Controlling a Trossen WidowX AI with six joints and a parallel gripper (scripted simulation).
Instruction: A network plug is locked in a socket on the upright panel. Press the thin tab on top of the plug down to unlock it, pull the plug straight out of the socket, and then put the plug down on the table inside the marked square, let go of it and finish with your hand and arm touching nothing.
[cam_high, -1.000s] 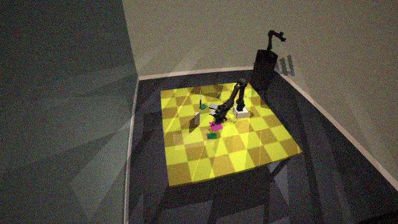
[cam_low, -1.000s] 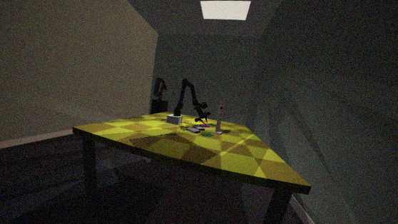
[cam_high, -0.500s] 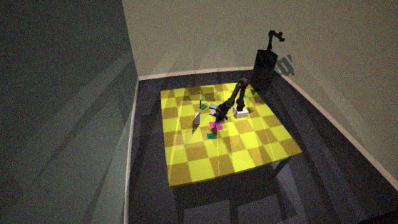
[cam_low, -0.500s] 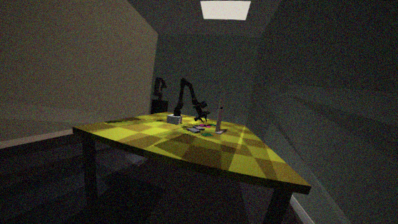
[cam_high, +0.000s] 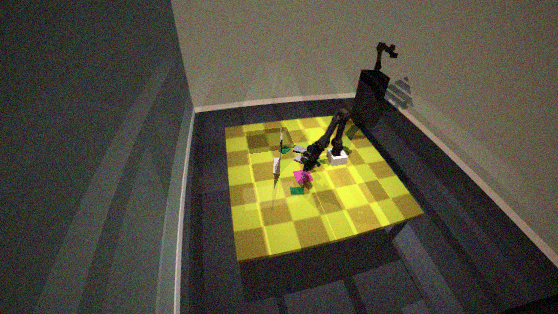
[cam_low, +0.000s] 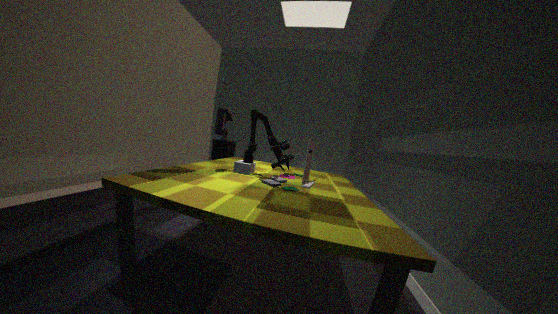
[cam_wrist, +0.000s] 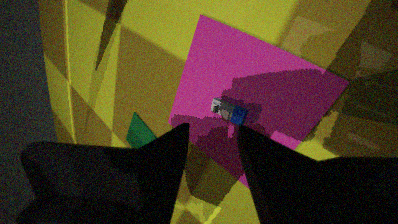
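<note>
The plug (cam_wrist: 229, 111), small, grey with a blue end, lies flat on the magenta square (cam_wrist: 260, 65), well inside its edges, partly in shadow. The upright panel (cam_high: 276, 165) stands on the table apart from the square, pale and thin.
</note>
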